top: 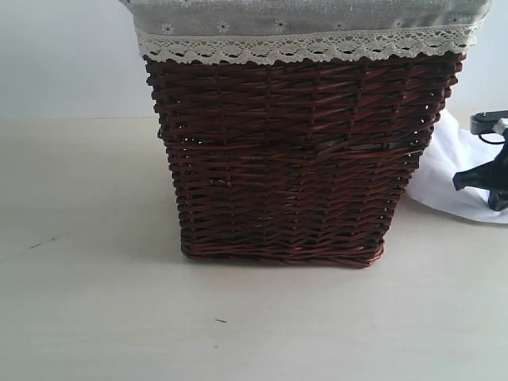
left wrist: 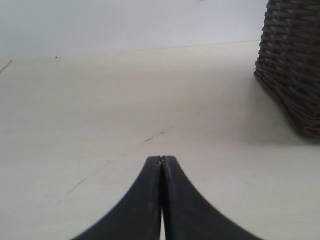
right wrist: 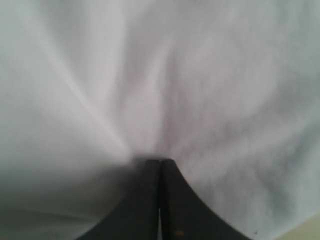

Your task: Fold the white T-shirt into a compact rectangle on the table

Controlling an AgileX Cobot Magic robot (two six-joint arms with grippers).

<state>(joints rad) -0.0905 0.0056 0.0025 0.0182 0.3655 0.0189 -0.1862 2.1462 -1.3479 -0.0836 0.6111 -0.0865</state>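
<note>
Right gripper [right wrist: 160, 161] jaws pressed together, tips against the white T-shirt [right wrist: 210, 75] where creases converge, shirt bunched on the table [top: 95, 317] at the right of the wicker basket [top: 302, 159], left gripper [left wrist: 161, 158] likewise closed, empty, over bare table near the basket.

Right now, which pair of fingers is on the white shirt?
The right fingers: shut, pinching the white T-shirt where its folds gather. The left fingers are shut over the table.
</note>
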